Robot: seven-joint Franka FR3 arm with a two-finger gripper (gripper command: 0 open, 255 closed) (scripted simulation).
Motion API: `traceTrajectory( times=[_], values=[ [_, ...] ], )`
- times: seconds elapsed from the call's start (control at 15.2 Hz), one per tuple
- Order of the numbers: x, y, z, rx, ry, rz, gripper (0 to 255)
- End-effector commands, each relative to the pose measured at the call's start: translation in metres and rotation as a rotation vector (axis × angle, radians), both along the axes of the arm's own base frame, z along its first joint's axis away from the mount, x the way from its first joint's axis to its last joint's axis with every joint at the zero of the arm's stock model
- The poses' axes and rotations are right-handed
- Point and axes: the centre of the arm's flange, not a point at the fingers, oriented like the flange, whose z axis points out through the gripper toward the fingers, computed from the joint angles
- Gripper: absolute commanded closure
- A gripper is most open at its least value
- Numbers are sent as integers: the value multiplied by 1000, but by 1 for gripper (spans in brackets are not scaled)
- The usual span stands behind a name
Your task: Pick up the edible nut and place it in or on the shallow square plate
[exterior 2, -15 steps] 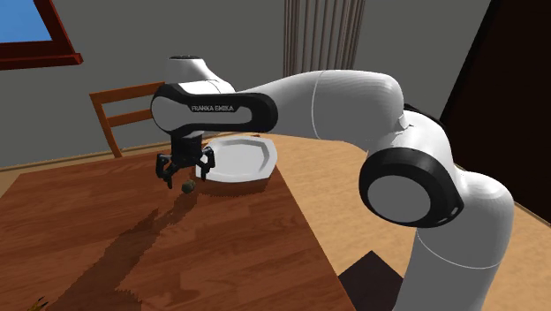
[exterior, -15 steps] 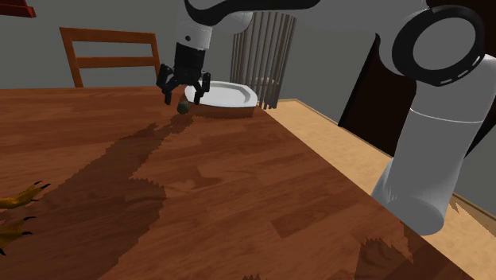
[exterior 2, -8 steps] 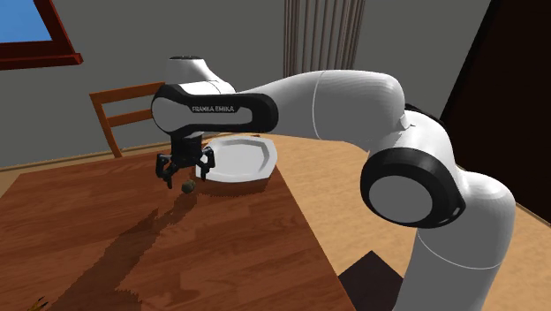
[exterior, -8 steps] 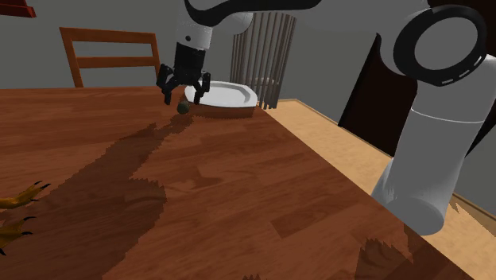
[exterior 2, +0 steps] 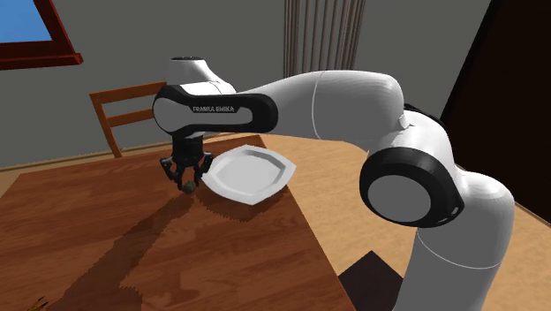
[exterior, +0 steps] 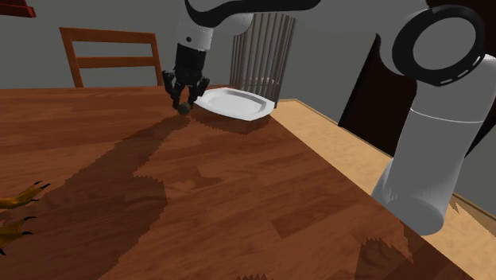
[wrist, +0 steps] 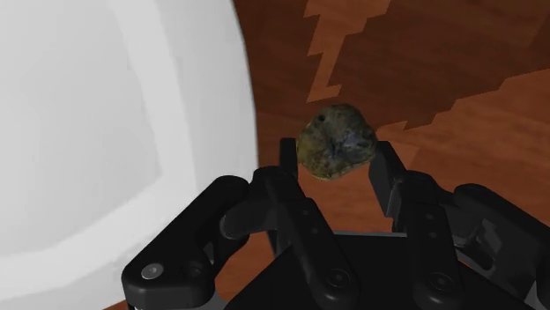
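Brown wooden planks make up the table point(exterior: 238, 199), which spans most of the shoulder view, with a paler wood floor point(exterior: 342, 151) beyond its edge at about three o'clock and a grey wall behind. Over the table stretches the white arm point(exterior 2: 309, 102), reaching from the stand toward eleven o'clock in the shoulder view and casting a long jagged shadow across the boards. A wooden chair point(exterior: 107, 48) stands at the far side of the table, at roughly ten o'clock from the hand, and a set of grey vertical slats point(exterior: 262, 48) rises at about one o'clock from it. Yellow clawed shapes point(exterior: 16, 199) poke in at the shoulder view's nine o'clock edge, well apart from everything else. The white square plate point(exterior: 234, 103) lies at three o'clock from the hand, just beside it, and in the second exterior view it looks tipped rather than flat. The black gripper point(exterior: 184, 102) points down at the table, close to the plate's rim. Its jaws pinch the nut point(wrist: 335, 143), a small rough brown-green lump clasped between the two fingertips, low over the wood beside the plate and not on it.
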Motion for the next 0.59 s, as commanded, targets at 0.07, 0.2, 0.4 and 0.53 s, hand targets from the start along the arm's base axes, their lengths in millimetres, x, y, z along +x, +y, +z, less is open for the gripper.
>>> traceTrajectory(
  times=[0.07,0.2,0.4,0.53],
  values=[
    [-2,4,-5,-2,10,4,255],
    [-2,4,6,-2,10,4,255],
    [-2,4,22,-2,10,4,255],
    [-2,4,32,-2,10,4,255]
  ],
)
